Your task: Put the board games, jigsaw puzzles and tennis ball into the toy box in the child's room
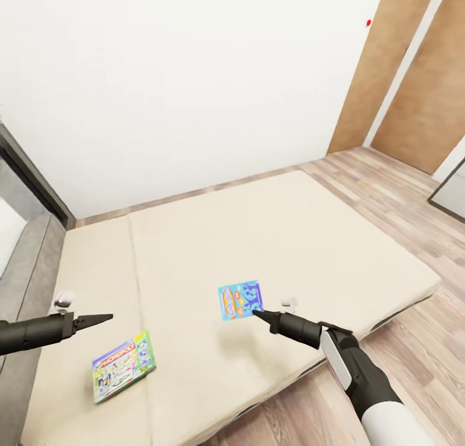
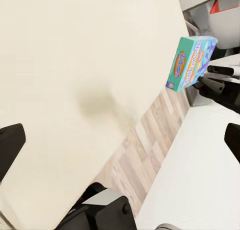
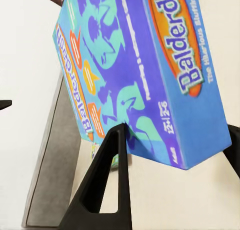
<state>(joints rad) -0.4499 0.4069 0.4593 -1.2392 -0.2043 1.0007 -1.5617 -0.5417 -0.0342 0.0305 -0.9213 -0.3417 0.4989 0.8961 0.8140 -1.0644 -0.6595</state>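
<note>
Above the right-hand mattress half of the bed (image 1: 271,239), the blue board game (image 1: 241,299) hangs tilted in the air, pinched at its lower edge by the right gripper (image 1: 258,314). Its cover is blue and teal with orange speech-bubble shapes and an orange oval logo reading "Balderdash"; in the right wrist view the box (image 3: 140,70) looms close, with one dark finger (image 3: 107,185) against its lower edge and the other finger at the frame's edge on the far side. In the left wrist view the same box (image 2: 190,62) shows held up off the mattress, casting a soft shadow on the cream cover. The right arm reaches forward and inward from the lower right, white forearm leading into a black wrist. A second board game (image 1: 123,366), white and green with a red logo, lies flat near the front edge of the left mattress half. The left gripper (image 1: 106,317) hovers above that half, its arm stretched level from the left; its fingertips taper to a point there, and in its own wrist view the fingers sit far apart at the frame's edges. Wood plank floor (image 1: 400,188) runs beside the bed.
</note>
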